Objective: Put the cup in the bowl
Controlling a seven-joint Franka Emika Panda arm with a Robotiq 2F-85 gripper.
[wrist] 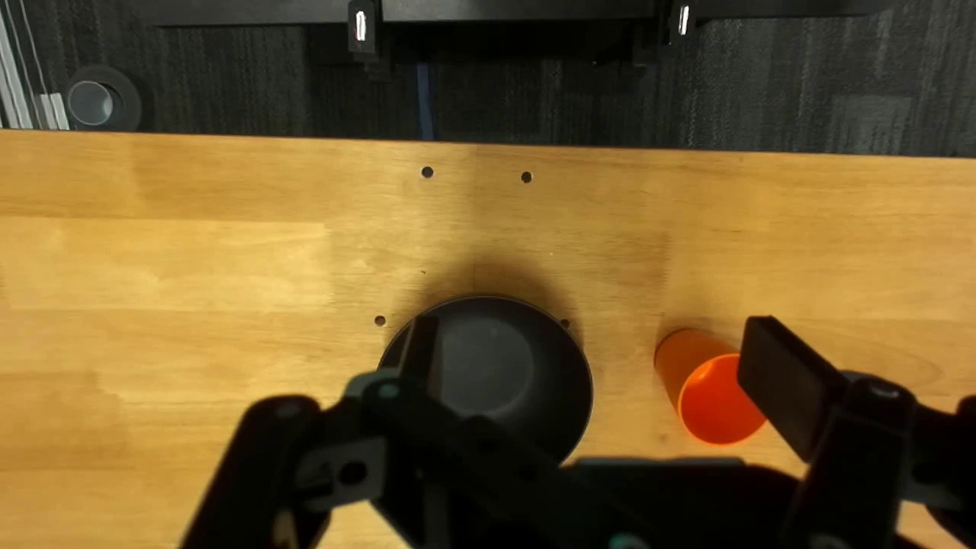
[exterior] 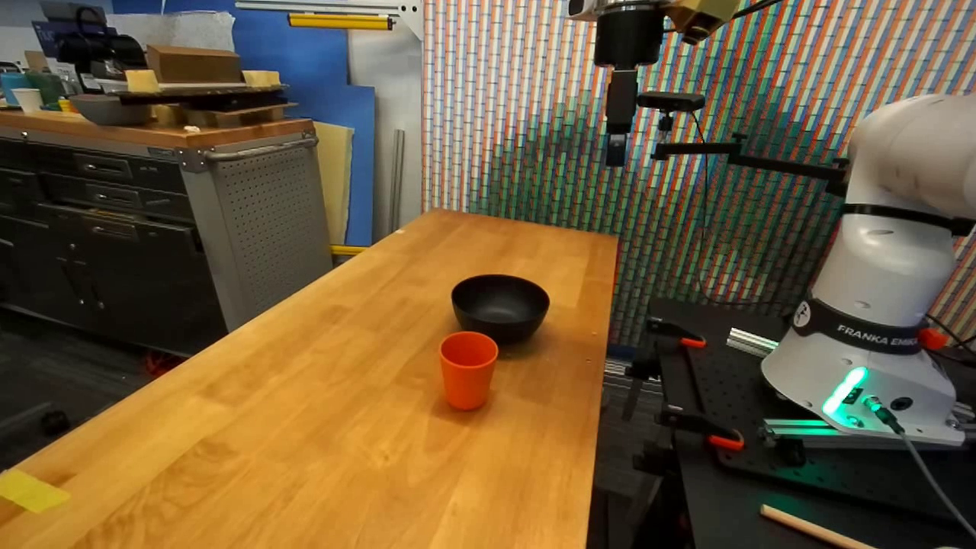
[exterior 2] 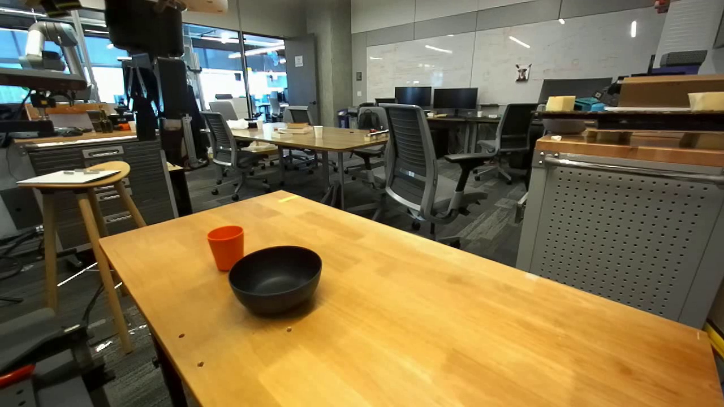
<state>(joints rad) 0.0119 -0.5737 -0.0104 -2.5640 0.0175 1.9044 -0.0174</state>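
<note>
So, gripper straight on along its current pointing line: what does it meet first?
Likely the tabletop beside the bowl: the gripper points down in both exterior views. Depth is unclear, so clipping the bowl can't be ruled out.

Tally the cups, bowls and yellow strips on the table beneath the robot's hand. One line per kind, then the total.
Orange cup: 1
Black bowl: 1
Yellow strip: 1
Total: 3
</note>
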